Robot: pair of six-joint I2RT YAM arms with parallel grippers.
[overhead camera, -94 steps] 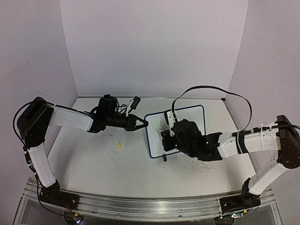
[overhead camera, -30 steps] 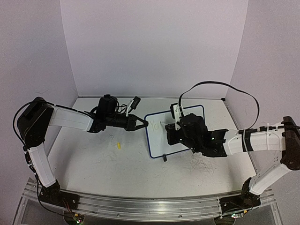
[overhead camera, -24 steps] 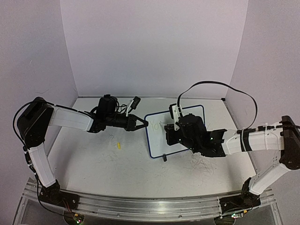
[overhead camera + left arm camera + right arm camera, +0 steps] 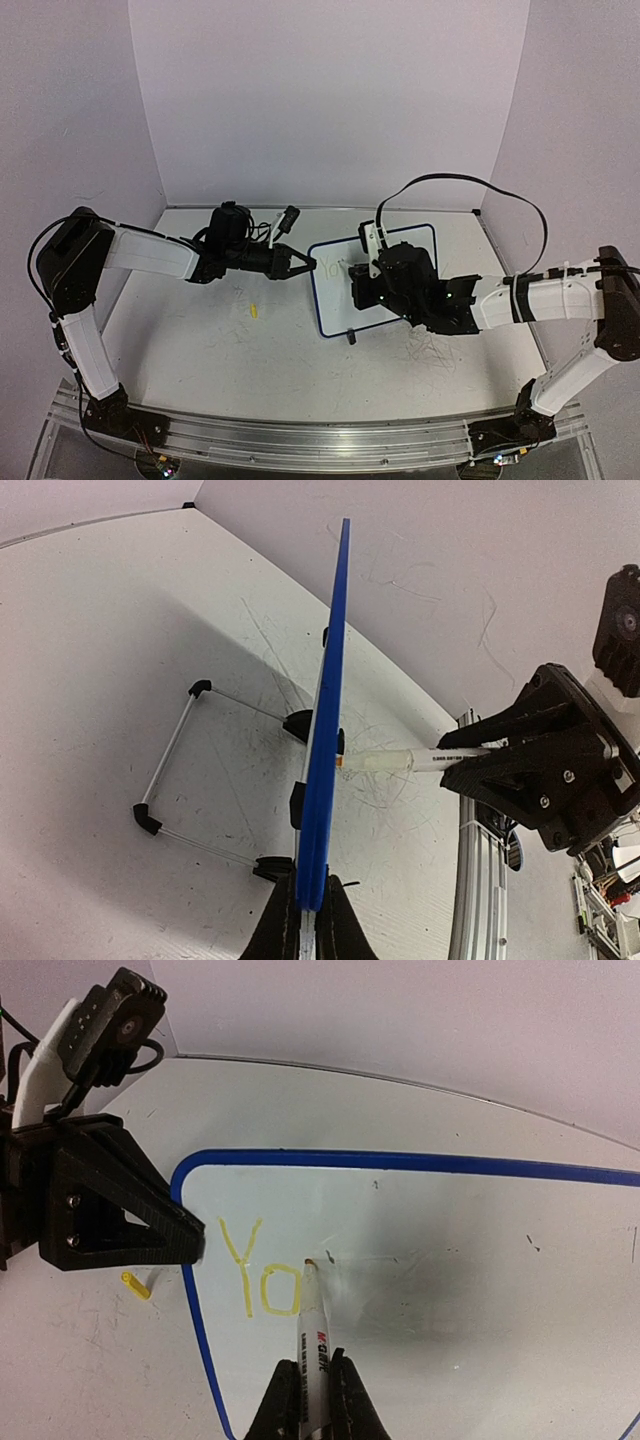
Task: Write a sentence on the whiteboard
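The whiteboard (image 4: 333, 303) stands tilted on the table, white with a blue rim (image 4: 400, 1159); the left wrist view sees it edge-on (image 4: 328, 700). My left gripper (image 4: 308, 264) (image 4: 309, 885) is shut on its left edge. My right gripper (image 4: 314, 1360) (image 4: 362, 283) is shut on a white marker (image 4: 313, 1328) (image 4: 400, 762). The marker's tip touches the board just right of the sentence (image 4: 262, 1275), which reads "Yo" in yellow.
A small yellow cap (image 4: 254, 310) (image 4: 136, 1285) lies on the table left of the board. A black foot (image 4: 351, 338) sits at the board's lower edge, and its wire stand (image 4: 175, 750) reaches out behind it. Walls close off the back and both sides.
My right gripper has moved from the board's lower left up to its upper left. In the last second it has drifted slightly left. The left arm has stayed still.
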